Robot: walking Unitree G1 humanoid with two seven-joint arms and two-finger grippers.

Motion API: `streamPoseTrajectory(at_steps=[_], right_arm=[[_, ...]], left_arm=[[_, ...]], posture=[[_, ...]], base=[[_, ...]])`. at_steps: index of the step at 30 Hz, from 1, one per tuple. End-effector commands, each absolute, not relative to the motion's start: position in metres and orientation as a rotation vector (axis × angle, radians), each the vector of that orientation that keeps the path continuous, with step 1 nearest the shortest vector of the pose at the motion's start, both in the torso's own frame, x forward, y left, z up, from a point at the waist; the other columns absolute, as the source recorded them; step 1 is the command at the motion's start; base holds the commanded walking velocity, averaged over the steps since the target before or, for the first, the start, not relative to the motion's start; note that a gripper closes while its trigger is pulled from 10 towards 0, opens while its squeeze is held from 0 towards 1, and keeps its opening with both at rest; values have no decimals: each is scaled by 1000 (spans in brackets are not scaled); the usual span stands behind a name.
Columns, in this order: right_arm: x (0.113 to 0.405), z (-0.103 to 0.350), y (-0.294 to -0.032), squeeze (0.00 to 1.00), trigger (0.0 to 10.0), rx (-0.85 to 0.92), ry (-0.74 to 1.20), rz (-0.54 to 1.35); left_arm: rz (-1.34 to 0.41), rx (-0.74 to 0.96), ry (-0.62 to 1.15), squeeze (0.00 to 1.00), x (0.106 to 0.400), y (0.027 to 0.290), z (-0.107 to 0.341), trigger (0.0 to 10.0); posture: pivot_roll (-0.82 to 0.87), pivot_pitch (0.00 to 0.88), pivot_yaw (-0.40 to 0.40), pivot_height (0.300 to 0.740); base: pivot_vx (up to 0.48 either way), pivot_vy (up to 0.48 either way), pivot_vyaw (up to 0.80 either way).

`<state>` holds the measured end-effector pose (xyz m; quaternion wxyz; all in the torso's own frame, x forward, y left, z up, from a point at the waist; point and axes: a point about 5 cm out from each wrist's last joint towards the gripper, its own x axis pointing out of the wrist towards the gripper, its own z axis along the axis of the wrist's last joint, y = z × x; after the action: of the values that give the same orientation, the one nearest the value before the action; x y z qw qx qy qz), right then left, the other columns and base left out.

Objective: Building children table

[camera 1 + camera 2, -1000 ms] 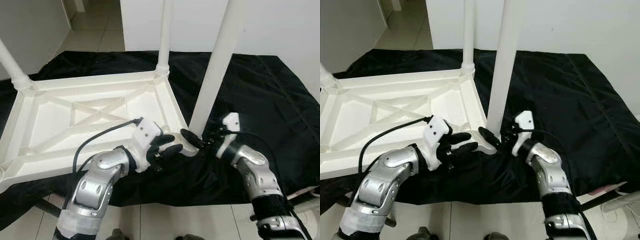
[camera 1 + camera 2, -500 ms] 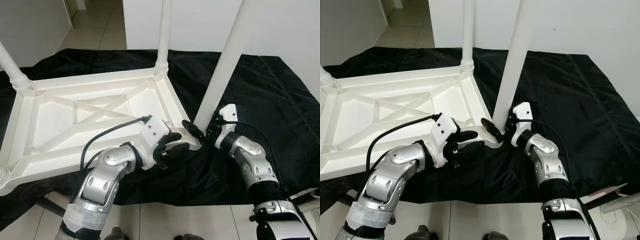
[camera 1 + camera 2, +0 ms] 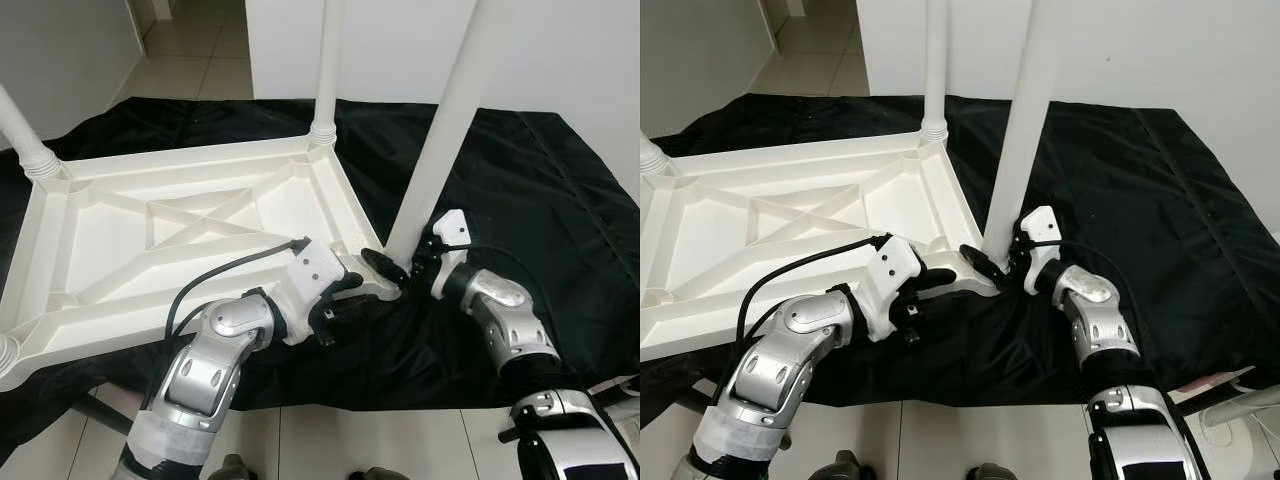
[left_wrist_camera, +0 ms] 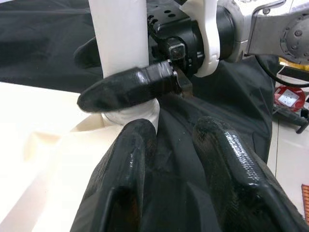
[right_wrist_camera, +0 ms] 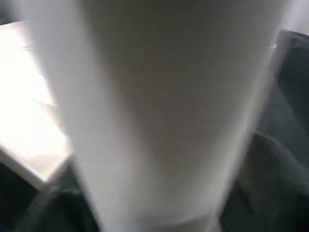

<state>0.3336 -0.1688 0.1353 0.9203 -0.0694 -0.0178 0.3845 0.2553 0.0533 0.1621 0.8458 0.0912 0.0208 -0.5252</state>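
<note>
The white children's table (image 3: pixel 150 220) lies upside down on a black cloth (image 3: pixel 520 180). A long white leg (image 3: pixel 440 140) stands slightly tilted in the near right corner socket. My right gripper (image 3: pixel 395 262) is shut on the foot of this leg, one finger (image 4: pixel 125 89) across its front and the other behind. In the right wrist view the leg (image 5: pixel 164 106) is close and blurred. My left gripper (image 3: pixel 352 302) lies low against that same corner, open, its fingers (image 4: pixel 217 150) just over the cloth beside the table's rim.
Two more legs stand in their sockets, one at the far corner (image 3: pixel 325 70) and one at the left (image 3: pixel 22 135). The white wall (image 3: pixel 560 50) rises behind the cloth. Tiled floor (image 3: pixel 330 440) runs along the near edge. A small red and white object (image 4: pixel 289 96) lies off to my right.
My left gripper has stayed by the table's corner and its fingers have drawn closer together. My right gripper is still round the leg's foot.
</note>
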Motion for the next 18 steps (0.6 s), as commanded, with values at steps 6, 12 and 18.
streamPoseTrajectory(at_steps=[6, 12, 18], right_arm=[[335, 133, -177, 0, 0, -165, -5, 784], [333, 132, -179, 0, 10000, -158, -5, 744], [332, 123, -182, 0, 10000, -126, 33, 613]], left_arm=[[-898, 207, 38, 0, 266, 65, 162, 10000], [-881, 201, 36, 0, 266, 64, 163, 10000], [-889, 205, 19, 0, 267, 60, 165, 10000]], posture=[[-2, 42, -37, 740], [-13, 43, -33, 740], [-26, 41, -15, 740]], base=[[0, 0, 0], [0, 0, 0], [0, 0, 0]])
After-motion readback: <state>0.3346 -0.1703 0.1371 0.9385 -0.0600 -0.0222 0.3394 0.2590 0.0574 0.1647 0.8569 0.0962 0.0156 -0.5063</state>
